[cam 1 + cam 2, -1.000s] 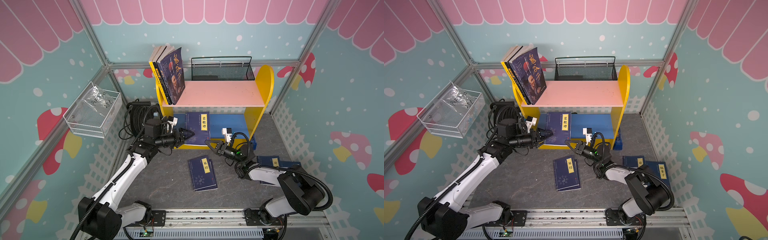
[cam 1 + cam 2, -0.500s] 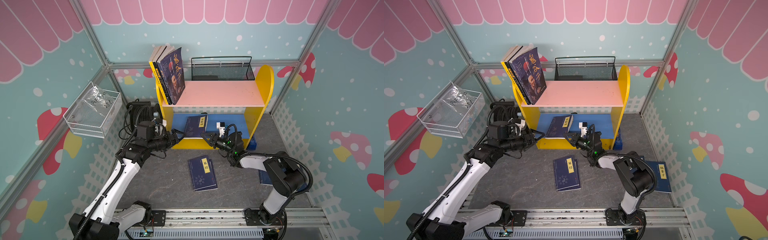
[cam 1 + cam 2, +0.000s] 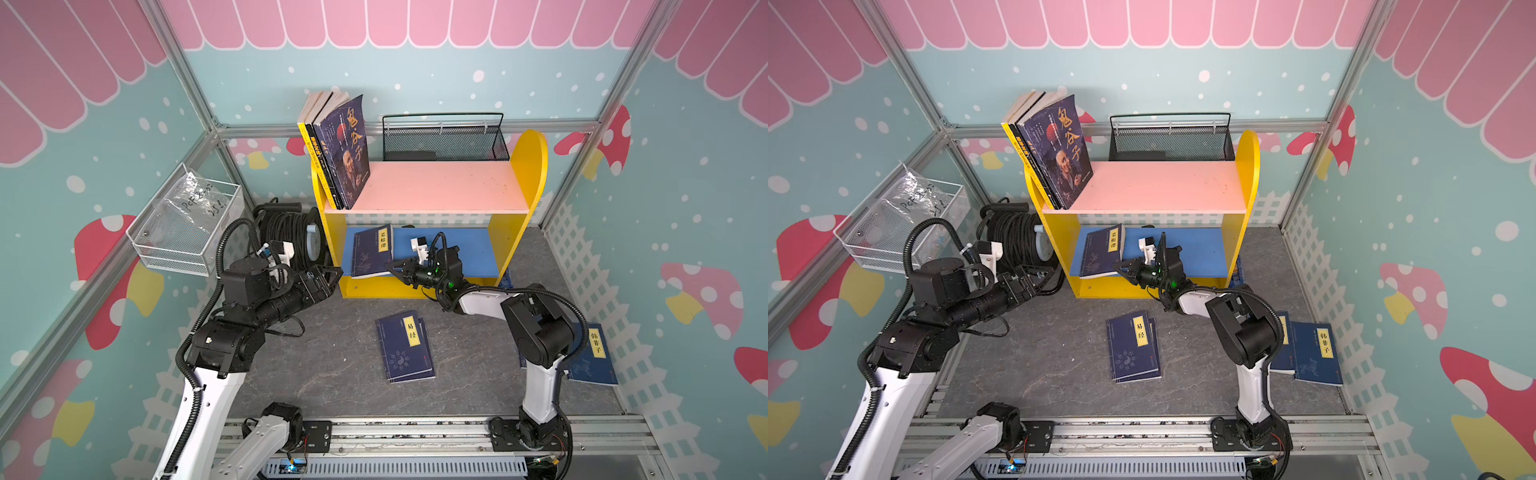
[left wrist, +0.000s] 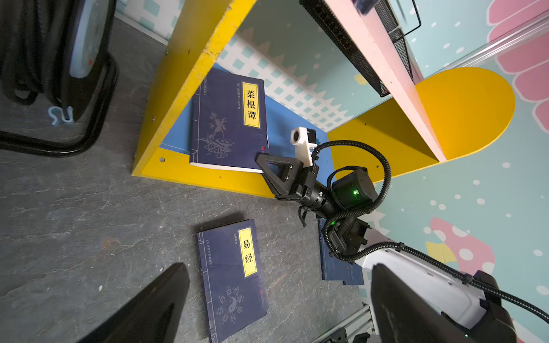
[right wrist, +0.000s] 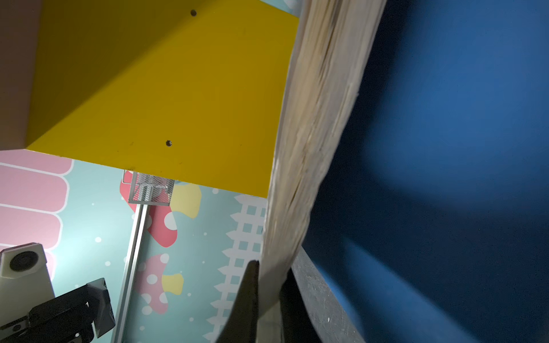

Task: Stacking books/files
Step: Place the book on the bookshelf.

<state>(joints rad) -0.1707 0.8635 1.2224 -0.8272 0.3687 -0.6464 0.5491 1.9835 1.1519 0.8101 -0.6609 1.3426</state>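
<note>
A thin navy book [image 3: 371, 251] [image 4: 228, 121] lay cover up on the blue lower shelf [image 3: 469, 249] of a yellow bookshelf [image 3: 528, 166], close against the shelf's left side panel. Its long axis ran from front to back, with the yellow title label at the far end and the near edge reaching over the front lip.

The right gripper [image 3: 392, 266] [image 4: 261, 157] was pinched on the book's near right corner. In the right wrist view its fingers [image 5: 248, 300] stood narrow, squeezing the pale page edges between them.

The left gripper [image 3: 334, 273] hovered just beside the shelf's left panel, holding nothing. In the left wrist view its fingers [image 4: 154, 303] were spread wide.

A floor book [image 3: 405, 345], also navy, lay flat between the arms, and other navy books [image 3: 592, 353] lay by the right arm's base. Three thicker books [image 3: 338, 153] leaned upright on the pink top shelf beside a black mesh basket [image 3: 444, 137]. A cable reel [image 3: 286, 232] stood behind the left gripper.
</note>
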